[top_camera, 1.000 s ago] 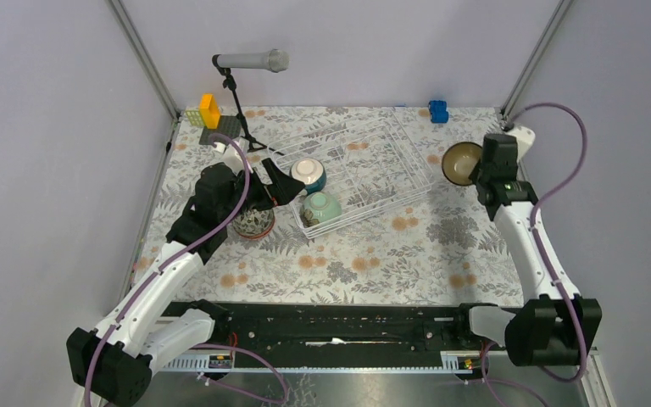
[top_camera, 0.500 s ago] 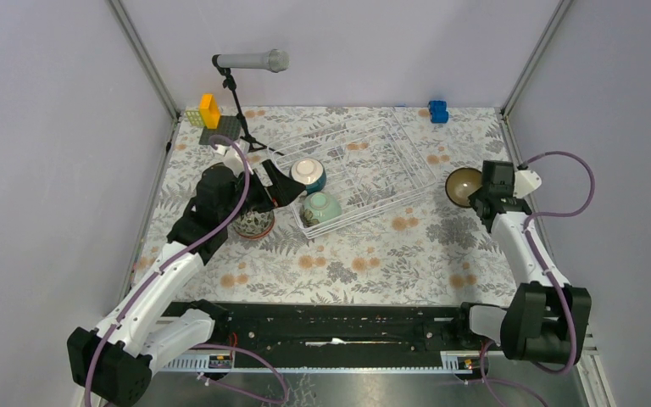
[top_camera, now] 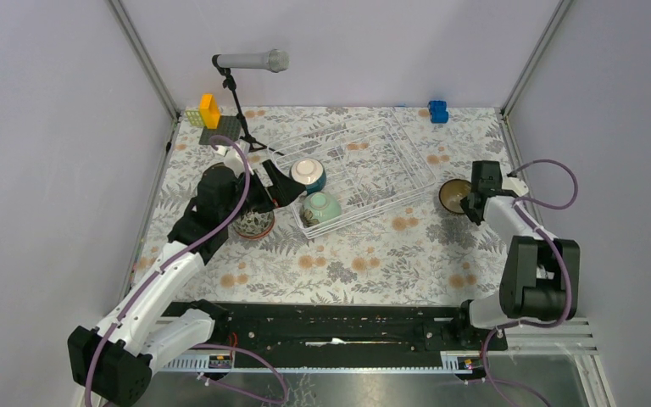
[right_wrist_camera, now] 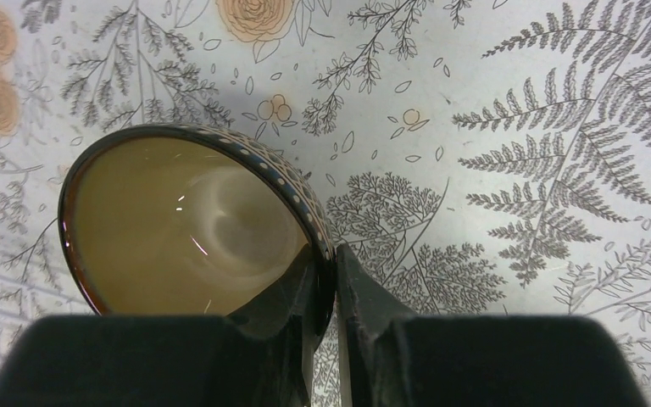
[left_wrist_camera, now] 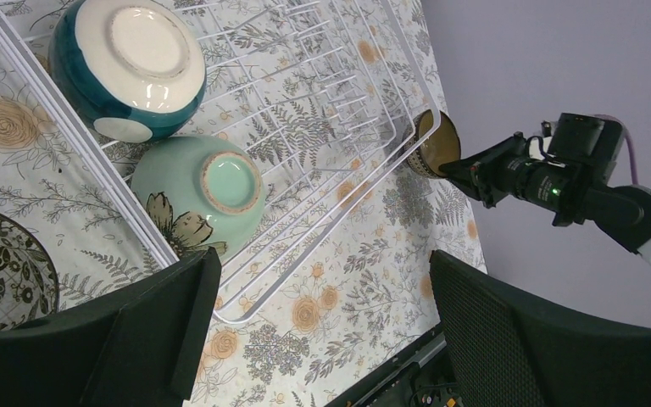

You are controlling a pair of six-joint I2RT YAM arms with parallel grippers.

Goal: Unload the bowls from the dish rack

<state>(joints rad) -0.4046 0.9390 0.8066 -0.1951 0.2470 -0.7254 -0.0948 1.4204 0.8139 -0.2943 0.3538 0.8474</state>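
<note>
The right gripper [right_wrist_camera: 332, 263] was closed on the rim of the dark brown bowl [right_wrist_camera: 186, 229], one finger inside the rim and one outside, with the bowl tilted above the worktop [right_wrist_camera: 509, 127] and the dish rack [top_camera: 373, 161] just beyond the bowl on its far side from that gripper. The left gripper [top_camera: 280, 188] was spread wide and held nothing. The teal bowl [left_wrist_camera: 127, 68] and the pale green bowl [left_wrist_camera: 199, 199] lay upturned in the rack's corner directly ahead of its fingers, and the dark blue floral bowl [left_wrist_camera: 0, 271] stood upright on the worktop just beside that gripper, outside the rack.
</note>
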